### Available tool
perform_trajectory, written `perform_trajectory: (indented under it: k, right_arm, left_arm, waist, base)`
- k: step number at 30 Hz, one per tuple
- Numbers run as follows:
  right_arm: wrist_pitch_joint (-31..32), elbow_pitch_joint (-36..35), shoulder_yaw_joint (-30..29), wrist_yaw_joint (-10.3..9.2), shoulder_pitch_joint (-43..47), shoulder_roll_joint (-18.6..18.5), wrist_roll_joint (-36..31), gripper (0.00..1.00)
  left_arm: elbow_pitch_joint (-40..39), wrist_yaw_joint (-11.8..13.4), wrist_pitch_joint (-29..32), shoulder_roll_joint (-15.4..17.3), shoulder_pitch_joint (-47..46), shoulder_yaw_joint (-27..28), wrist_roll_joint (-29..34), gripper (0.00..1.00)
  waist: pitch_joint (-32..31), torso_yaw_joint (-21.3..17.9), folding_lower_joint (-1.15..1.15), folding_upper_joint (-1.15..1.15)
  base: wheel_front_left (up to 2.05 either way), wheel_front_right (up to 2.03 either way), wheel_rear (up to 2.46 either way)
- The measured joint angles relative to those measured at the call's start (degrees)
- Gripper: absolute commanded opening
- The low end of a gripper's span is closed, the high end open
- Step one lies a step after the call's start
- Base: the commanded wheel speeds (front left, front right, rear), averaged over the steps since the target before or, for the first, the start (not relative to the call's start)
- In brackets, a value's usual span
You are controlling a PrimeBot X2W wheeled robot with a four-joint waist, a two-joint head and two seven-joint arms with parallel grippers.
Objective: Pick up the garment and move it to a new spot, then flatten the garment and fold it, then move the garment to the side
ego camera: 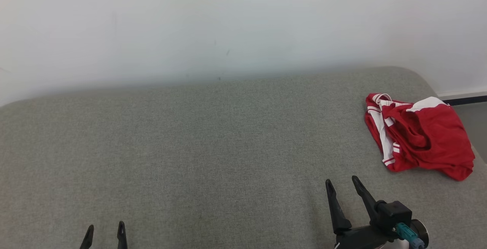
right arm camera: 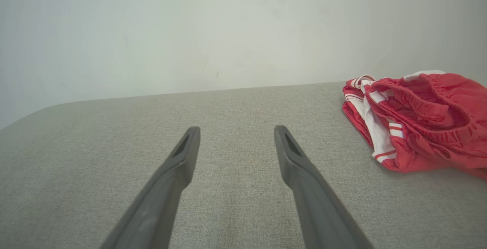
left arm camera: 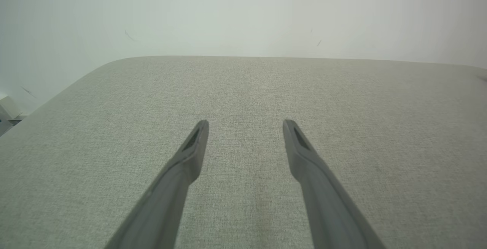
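The garment (ego camera: pixel 418 135) is a crumpled red piece with white stripes and an elastic waistband, lying at the right end of the grey cushion (ego camera: pixel 213 146). In the right wrist view the garment (right arm camera: pixel 422 119) lies ahead and to the right of my fingers. My right gripper (ego camera: pixel 341 182) hovers open near the front edge, a short way left of and nearer than the garment, holding nothing; its gap shows plainly (right arm camera: pixel 236 129). My left gripper (ego camera: pixel 105 228) peeks in at the lower left, open and empty, its two fingers spread over bare fabric (left arm camera: pixel 245 122).
A pale wall (ego camera: pixel 228 24) rises right behind the cushion. The cushion's rounded right corner ends just past the garment, with a dark baseboard strip (ego camera: pixel 464 100) and floor beyond. Wide bare fabric stretches across the middle and left.
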Motion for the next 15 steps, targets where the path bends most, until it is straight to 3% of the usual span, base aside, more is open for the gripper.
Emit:
perform_trajectory:
  k: [15]
  right_arm:
    - [0.0,0.41,-1.07,0.01,-0.1,0.0,-0.16,1.0]
  left_arm:
    - [-0.86,0.0,0.0,-0.13,-0.01,0.67,-0.85,1.0]
  waist:
    - [0.61,0.03,0.0,0.0]
  base:
    - [0.0,0.0,0.0]
